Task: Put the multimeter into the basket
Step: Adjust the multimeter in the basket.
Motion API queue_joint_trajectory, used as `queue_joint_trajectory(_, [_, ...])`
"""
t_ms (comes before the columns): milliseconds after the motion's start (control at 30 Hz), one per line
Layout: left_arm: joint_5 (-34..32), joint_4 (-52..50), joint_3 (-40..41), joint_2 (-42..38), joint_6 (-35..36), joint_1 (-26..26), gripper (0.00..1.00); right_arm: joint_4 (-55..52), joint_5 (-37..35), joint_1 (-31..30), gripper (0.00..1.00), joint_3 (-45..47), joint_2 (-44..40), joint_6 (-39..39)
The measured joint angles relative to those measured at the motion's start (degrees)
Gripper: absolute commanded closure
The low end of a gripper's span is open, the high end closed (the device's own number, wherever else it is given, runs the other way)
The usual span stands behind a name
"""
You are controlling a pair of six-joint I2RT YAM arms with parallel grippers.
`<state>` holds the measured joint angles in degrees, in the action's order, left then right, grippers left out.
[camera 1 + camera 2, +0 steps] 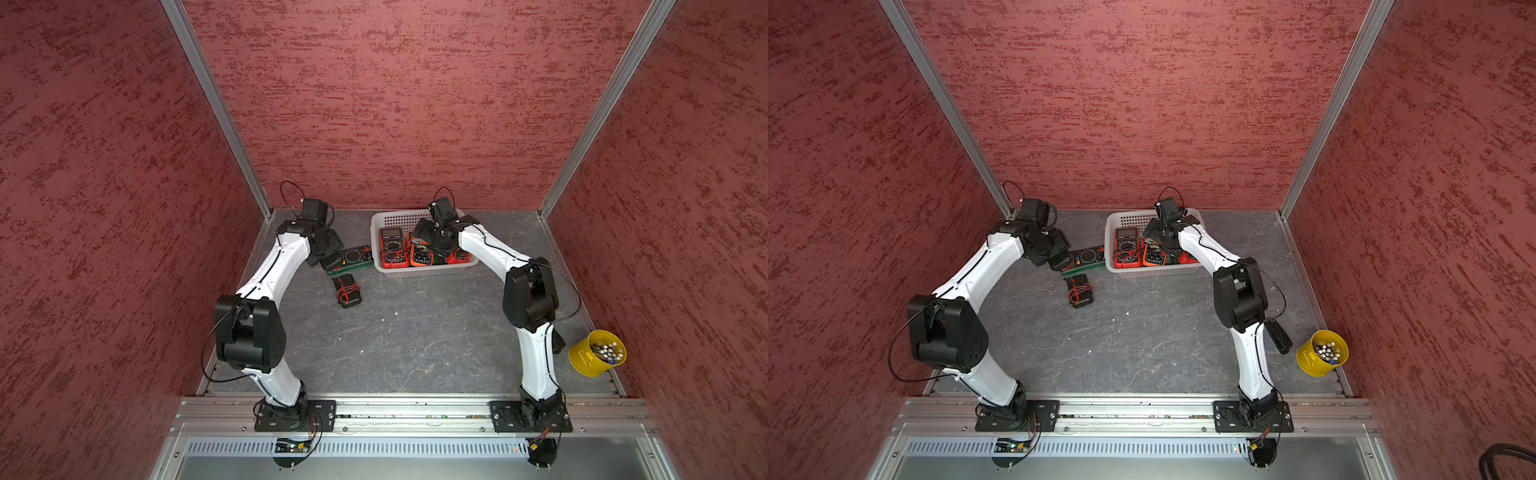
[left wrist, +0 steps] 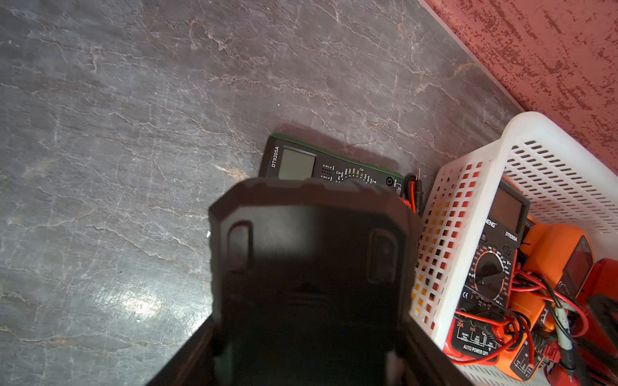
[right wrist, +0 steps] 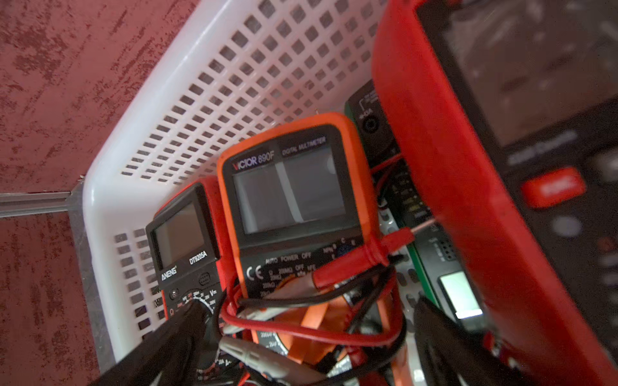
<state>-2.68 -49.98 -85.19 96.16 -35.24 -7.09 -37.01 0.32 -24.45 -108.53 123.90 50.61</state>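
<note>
One white rectangular plastic basket [image 1: 384, 217] is showing, and one yellow round cup [image 1: 582, 362]. Inside the basket four are lying: a red-and-black multimeter [image 3: 187, 240], an orange multimeter [image 3: 291, 187], a green-edged multimeter [image 3: 371, 120], a large red multimeter [image 3: 428, 133]. Outside three are showing: a green multimeter [image 1: 355, 255], a black multimeter with red leads [image 1: 347, 291], a plain black multimeter [image 2: 311, 267].

Green multimeter [image 2: 295, 163] half-hidden behind blurred black case [image 2: 311, 267], probably a multimeter

White shells [image 1: 284, 259]; black joints [image 1: 253, 328], baseplates [image 1: 323, 414]
</note>
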Motion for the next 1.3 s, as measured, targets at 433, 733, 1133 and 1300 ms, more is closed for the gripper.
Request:
queue_joint_trajectory(433, [0.00, -0.15, 0.00, 0.00, 0.15, 0.07, 0.95, -4.90, -0.33, 1.42, 0.01, -17.70, 12.46, -0.15])
queue_joint_trajectory(733, [0.04, -0.11, 0.07, 0.00, 0.13, 0.07, 0.95, -0.90, 4.42, 2.08, 0.22, -22.64, 16.02, -6.49])
queue_joint_trajectory(1133, [0.04, 0.07, 0.07, 0.00, -0.02, -0.07, 0.95, 10.64, 10.01, 1.90, 0.41, -18.88, 15.80, -8.96])
queue_joint_trajectory(1300, [0.22, 0.15, -1.05, 0.22, 0.20, -1.55, 0.95, 9.29, 9.94, 1.77, 0.32, -18.58, 14.45, -11.06])
